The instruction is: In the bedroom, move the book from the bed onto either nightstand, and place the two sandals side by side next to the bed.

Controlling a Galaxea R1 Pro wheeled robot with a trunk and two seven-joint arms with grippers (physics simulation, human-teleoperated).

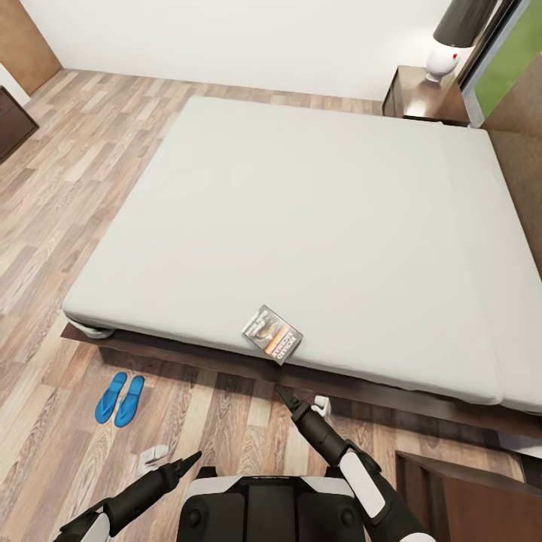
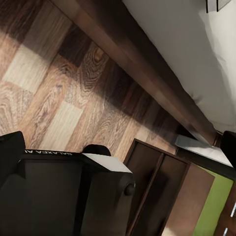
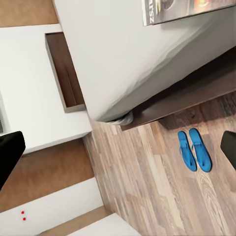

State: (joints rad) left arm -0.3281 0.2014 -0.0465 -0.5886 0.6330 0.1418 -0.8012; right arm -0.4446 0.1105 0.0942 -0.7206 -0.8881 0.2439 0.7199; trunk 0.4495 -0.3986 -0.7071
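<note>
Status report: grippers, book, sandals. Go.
Right gripper empty, just short of the bed edge; left gripper empty, low over floor. Book on mattress near edge. Sandals paired on floor beside bed. Path to book clear.

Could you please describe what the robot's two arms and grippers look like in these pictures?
Both arms are glossy black with white shell segments nearer the body. Each narrows to a slim, pointed black tip: the left gripper and the right gripper look like tapered cones in the head view. Between the arms sits a white-and-black trunk. The left wrist view shows a black housing with small white lettering. No loose cables show.
</note>
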